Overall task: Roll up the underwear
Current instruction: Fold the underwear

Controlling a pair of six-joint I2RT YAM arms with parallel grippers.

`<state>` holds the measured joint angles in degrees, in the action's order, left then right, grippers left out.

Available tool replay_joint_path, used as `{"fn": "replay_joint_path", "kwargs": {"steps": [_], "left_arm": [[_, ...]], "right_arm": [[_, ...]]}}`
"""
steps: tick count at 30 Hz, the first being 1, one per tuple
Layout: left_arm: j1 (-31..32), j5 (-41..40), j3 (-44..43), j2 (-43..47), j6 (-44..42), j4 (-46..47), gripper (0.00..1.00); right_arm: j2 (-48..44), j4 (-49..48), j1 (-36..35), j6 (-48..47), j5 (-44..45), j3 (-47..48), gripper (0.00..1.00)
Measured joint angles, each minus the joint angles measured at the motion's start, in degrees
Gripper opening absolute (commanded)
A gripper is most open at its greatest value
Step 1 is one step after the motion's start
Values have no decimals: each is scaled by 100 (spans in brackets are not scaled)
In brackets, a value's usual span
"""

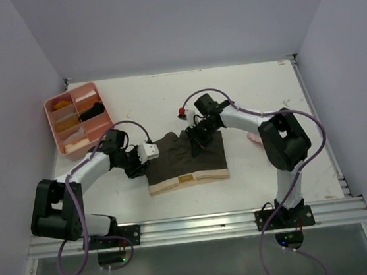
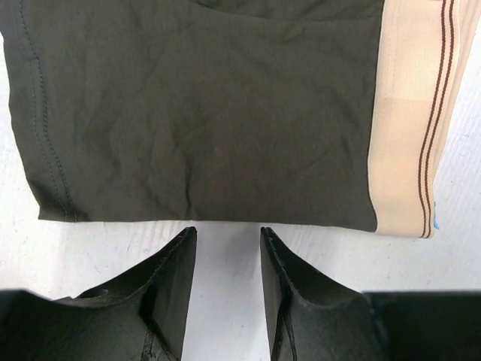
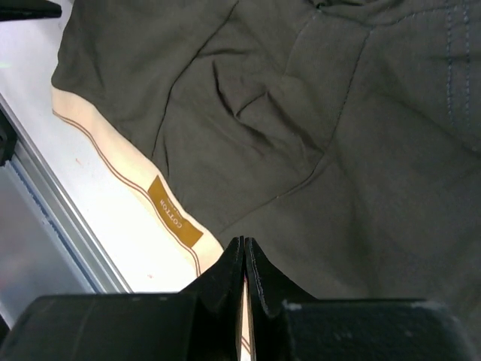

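White desk [image 1: 258,96], grey walls. At its centre the underwear [image 1: 186,160] lies flat, long axis running 9 to 3 o'clock, cream waistband [image 2: 406,113] along the 6 o'clock edge. Just off the 9 o'clock hem sits the left gripper [image 2: 225,233], jaws half open, empty. Over the cloth toward 12 o'clock, the right gripper [image 3: 244,244] has its jaws closed; whether they pinch fabric cannot be told. A mustard tag [image 3: 174,214] reads "COTTON".

Mustard label [image 3: 174,218] on the cream waistband [image 3: 113,162] of the dark olive underwear [image 3: 301,113] carries small pale print reading "COTTON". Tiny blue tag [image 2: 438,220] at the waistband end, left wrist view: illegible.
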<state>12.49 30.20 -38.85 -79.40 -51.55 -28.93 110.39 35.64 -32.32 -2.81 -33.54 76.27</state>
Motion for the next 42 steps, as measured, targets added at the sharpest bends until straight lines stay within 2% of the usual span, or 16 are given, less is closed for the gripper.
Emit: {"fn": "replay_joint_path", "kwargs": {"steps": [6, 9, 13, 16, 21, 28, 37, 42], "left_arm": [[0, 98, -31, -243, 61, 151, 43], [2, 131, -39, -374, 109, 251, 38], [131, 138, -168, -577, 157, 413, 10], [195, 175, -219, -654, 164, 496, 0], [197, 205, -219, -590, 195, 426, 0], [197, 367, -341, 28, 317, 229, 0], [223, 505, -520, 72, 422, 68, 0], [463, 831, -964, 94, 697, 9, 0]], "right_arm": [[234, -212, -31, 52, 70, 0, 6], [479, -264, -61, 81, 125, 0, 6], [636, -240, -70, 175, 55, 46, 5], [658, -229, -79, 184, 55, 76, 5], [658, -229, -79, 181, 55, 76, 5], [658, -229, -79, 181, 55, 76, 4], [658, -227, -79, 181, 52, 76, 4], [667, -227, -79, 181, 46, 76, 4]]}}
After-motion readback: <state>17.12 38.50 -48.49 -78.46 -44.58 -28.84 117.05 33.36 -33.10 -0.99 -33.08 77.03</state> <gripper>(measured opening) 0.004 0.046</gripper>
